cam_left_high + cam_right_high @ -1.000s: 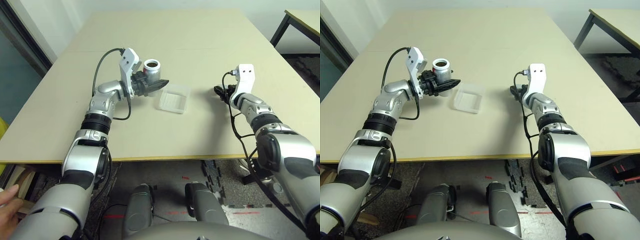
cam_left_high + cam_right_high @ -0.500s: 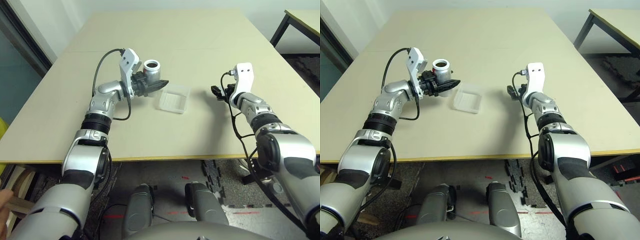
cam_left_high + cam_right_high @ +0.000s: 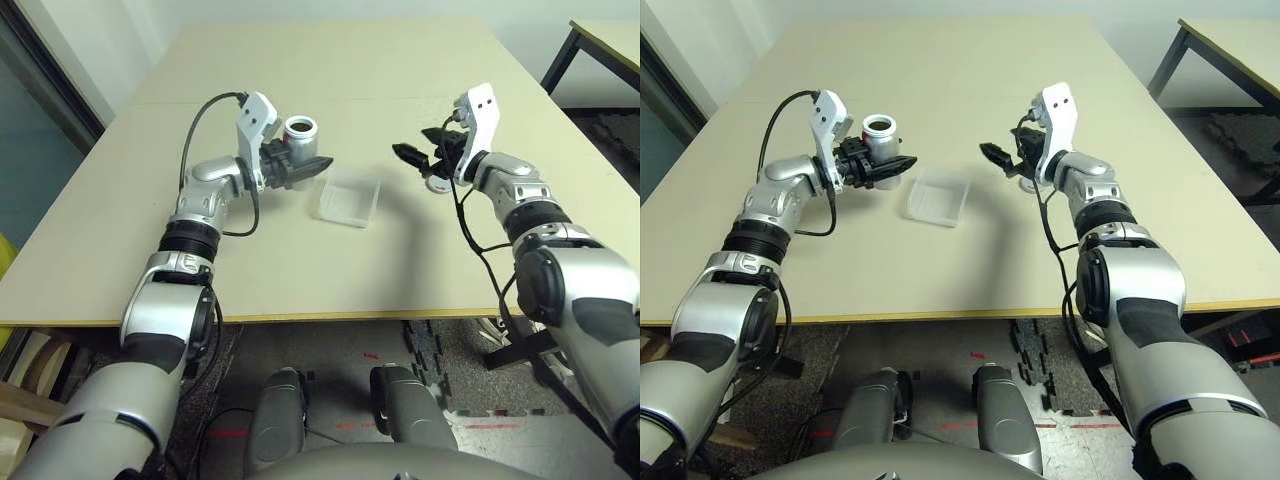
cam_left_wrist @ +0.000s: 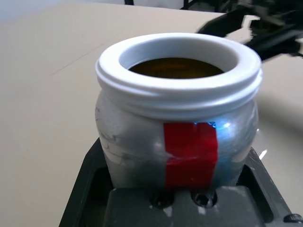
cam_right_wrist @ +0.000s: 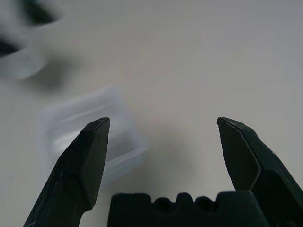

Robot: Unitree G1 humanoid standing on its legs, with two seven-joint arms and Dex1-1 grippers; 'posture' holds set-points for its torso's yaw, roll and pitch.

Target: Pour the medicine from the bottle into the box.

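Left gripper (image 3: 305,170) clamps the uncapped bottle (image 3: 298,140) upright, just beside the box (image 3: 347,198) on the table (image 3: 400,80). Right gripper (image 5: 163,142) hangs empty, fingers wide, above the table. Risk: tipping short of the box would scatter pills.

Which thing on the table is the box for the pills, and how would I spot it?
Start at the big beige table and find the middle, between the robot's two arms. There the box lies flat: a small shallow tray of clear, whitish plastic. The left tool holds the open bottle just beside it; the bottle is round, silver and upright, while the box is low, rectangular and see-through.
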